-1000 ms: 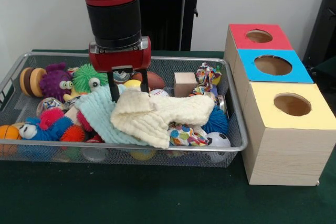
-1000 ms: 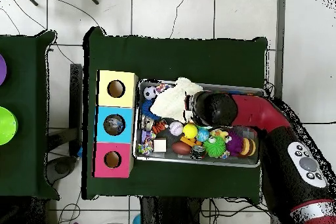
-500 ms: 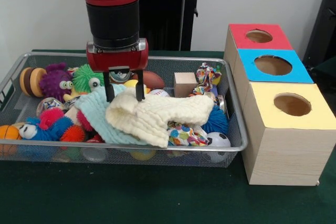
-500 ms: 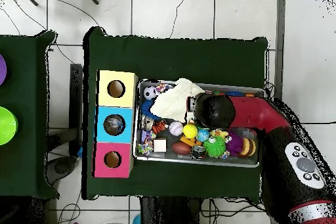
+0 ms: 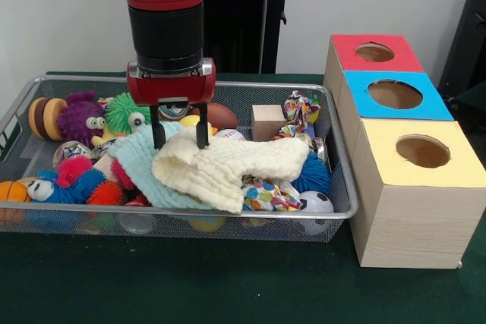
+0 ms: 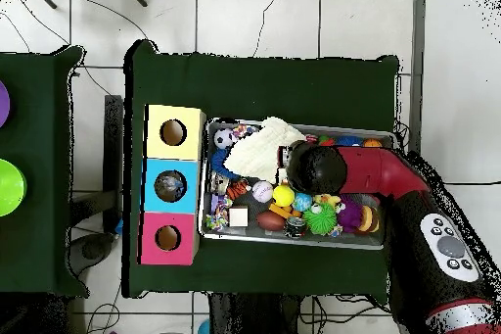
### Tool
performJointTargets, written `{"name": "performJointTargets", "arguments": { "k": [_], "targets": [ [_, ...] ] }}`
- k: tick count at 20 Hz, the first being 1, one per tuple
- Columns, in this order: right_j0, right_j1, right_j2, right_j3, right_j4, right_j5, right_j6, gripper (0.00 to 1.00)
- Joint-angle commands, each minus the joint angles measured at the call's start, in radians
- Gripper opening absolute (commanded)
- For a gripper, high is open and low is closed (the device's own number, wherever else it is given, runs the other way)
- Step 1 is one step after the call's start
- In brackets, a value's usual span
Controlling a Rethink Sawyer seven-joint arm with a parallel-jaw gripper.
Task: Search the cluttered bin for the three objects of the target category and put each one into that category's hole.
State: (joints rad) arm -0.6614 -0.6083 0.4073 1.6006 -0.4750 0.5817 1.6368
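The wire mesh bin (image 5: 343, 187) holds many toys and cloths. A cream waffle cloth (image 5: 235, 166) lies on top in the middle, over a mint cloth (image 5: 139, 163). My gripper (image 5: 180, 142) points straight down over the cream cloth's left end. Its fingers (image 5: 158, 136) stand apart, and the cloth's raised fold sits between them. In the overhead view the arm's head (image 6: 315, 166) hides the gripper, and the cream cloth (image 6: 257, 149) shows beside it in the bin (image 6: 294, 241).
Three wooden boxes with round holes stand right of the bin: red top (image 5: 395, 62), blue top (image 5: 425, 108), yellow top (image 5: 380, 138). Fuzzy purple (image 5: 80, 117) and green (image 5: 125, 111) toys, balls, a wooden cube (image 5: 267, 121) and a patterned rope toy (image 5: 301, 110) fill the bin.
My gripper has shifted slightly left. The cream cloth's left end has bunched up and moved left with it. The fingers' spacing is unchanged.
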Motion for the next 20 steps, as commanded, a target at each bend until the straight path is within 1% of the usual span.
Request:
{"name": "performJointTargets", "arguments": {
  "k": [1,2,5,8,11,13,16,17,19,20],
  "targets": [
    [-0.013,0.01,-0.028,0.078,-0.035,-0.112,0.079,1.0],
    [-0.015,0.012,-0.026,0.077,-0.026,-0.102,0.079,1.0],
    [0.02,0.007,-0.053,0.044,-0.023,-0.02,0.071,1.0],
    [0.023,0.01,-0.055,0.037,-0.02,-0.016,0.066,1.0],
    [0.032,0.003,-0.06,0.023,-0.012,0.014,0.061,1.0],
    [0.045,0.0,-0.063,0.009,-0.001,0.054,0.055,1.0],
    [0.097,-0.033,-0.093,-0.029,0.015,0.114,0.088,1.0],
    [0.102,-0.034,-0.093,-0.044,0.031,0.142,0.088,1.0],
    [0.11,-0.03,-0.09,-0.078,0.05,0.207,0.063,1.0],
    [0.113,-0.03,-0.09,-0.085,0.056,0.224,0.055,1.0]
  ]
}}
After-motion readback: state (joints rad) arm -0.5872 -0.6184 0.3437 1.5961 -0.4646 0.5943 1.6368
